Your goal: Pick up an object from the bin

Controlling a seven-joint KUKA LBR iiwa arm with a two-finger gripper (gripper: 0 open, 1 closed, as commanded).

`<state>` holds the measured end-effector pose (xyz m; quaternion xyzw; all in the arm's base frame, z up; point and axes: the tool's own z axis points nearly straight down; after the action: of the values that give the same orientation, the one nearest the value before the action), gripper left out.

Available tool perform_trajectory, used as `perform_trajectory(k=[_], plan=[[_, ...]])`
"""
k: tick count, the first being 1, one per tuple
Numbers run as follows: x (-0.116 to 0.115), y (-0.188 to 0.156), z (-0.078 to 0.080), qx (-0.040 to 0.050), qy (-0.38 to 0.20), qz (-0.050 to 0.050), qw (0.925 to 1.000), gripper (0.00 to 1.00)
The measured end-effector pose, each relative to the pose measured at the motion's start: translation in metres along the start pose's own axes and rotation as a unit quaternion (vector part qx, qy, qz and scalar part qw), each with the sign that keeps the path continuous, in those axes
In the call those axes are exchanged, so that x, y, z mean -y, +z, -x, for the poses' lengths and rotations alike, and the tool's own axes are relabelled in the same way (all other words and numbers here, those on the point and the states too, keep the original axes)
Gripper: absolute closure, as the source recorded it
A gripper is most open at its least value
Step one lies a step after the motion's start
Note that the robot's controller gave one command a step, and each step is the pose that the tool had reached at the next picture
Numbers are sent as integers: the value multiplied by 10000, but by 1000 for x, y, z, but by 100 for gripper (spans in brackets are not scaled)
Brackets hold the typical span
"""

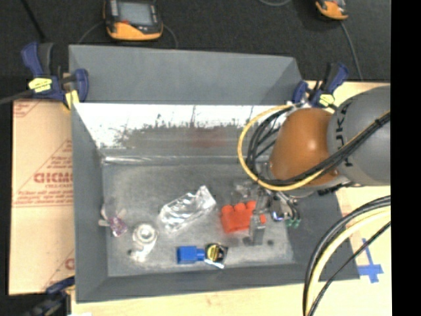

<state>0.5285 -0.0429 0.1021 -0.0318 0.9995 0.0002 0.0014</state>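
My gripper is low in the right part of the bin, under the arm's wrist. It is right against a red-orange blocky thing that lies on the bin floor just to its left. Whether that thing is between the jaws I cannot tell. A crumpled clear plastic packet lies a little farther left. A blue piece joined to a yellow-and-black one lies near the front wall, below and left of the gripper.
A small clear round cap or bottle and a tiny purple-tinted clear thing sit at the front left. A small green bit lies right of the gripper. The arm and its cables cover the bin's right side.
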Motion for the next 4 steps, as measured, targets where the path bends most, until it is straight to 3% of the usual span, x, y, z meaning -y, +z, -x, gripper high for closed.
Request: perform_trajectory(k=[1,2,3,4], plan=[[13,1,-7,-28,489,2,9988,0],[4,30,1,16,893,-3,9960,0],[5,29,3,35,878,-7,9961,0],[6,26,5,66,868,-13,9962,100]])
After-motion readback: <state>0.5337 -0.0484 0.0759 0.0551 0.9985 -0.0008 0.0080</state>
